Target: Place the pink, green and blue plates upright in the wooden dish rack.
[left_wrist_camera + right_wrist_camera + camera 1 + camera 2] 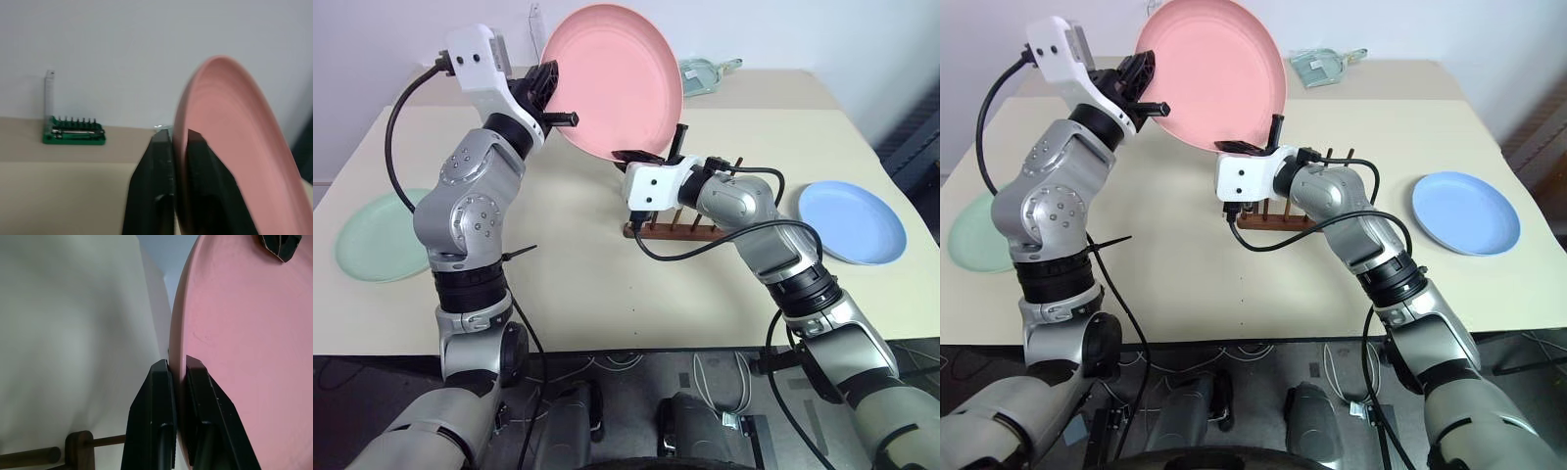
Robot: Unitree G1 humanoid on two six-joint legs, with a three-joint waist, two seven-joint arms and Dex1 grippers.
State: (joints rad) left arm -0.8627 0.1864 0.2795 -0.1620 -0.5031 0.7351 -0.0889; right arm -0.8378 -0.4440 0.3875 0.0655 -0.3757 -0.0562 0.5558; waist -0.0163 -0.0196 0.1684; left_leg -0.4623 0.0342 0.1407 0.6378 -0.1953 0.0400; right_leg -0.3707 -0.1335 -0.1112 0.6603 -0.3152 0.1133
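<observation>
Pink and held up on edge above the table [607, 284], the pink plate [617, 83] is gripped at two points of its rim. The right gripper [651, 154] is clamped on the plate's lower rim, one black finger [156, 416] on each face, its forearm reaching level across from the right with the wrist bent toward the plate. The left gripper [556, 98] pinches the rim on the plate's left side, fingers [156, 186] closed on the edge with a sliver of slack showing; its arm is raised high, elbow low, the wrist angled upward.

Directly below the right gripper, just behind its wrist, stands the wooden dish rack [671, 230], its pegs upright and free of plates. Well out to the right of that arm the blue plate [852, 221] lies flat on the table. Far out beyond the left arm's elbow the green plate [382, 235] lies flat near the table's edge. Past the left gripper, by the wall, sits a green-based bit set [74, 132].
</observation>
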